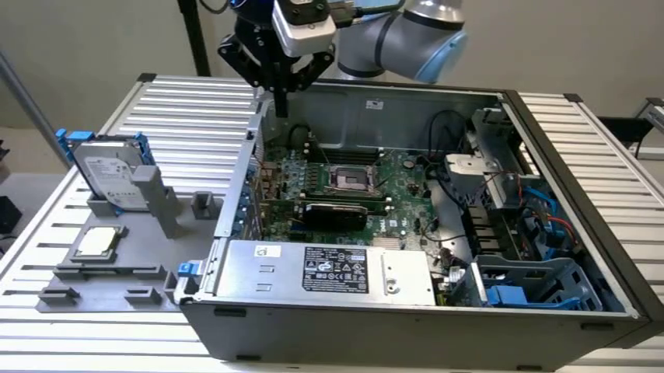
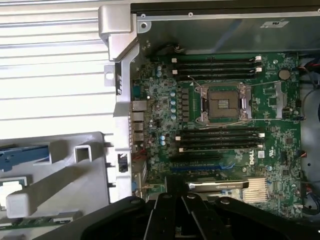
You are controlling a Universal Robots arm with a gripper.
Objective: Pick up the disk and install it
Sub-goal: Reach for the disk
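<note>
The disk (image 1: 104, 172), a silver-grey drive with a white label in a blue frame, stands upright in a grey holder (image 1: 124, 264) at the exterior view's left, outside the computer case. Its blue frame (image 2: 24, 154) also appears in the wrist view. My gripper (image 1: 278, 102) hangs shut and empty above the case's back left corner, well away from the disk. In the wrist view its black fingers (image 2: 181, 202) are pressed together over the green motherboard (image 2: 225, 120).
The open computer case (image 1: 415, 326) holds the motherboard, a grey power supply box (image 1: 322, 270), cables and a blue drive bay (image 1: 524, 289) at the exterior view's right. A small square silver chip (image 1: 96, 242) lies on the grey holder. Everything rests on a ribbed metal table (image 1: 186, 109).
</note>
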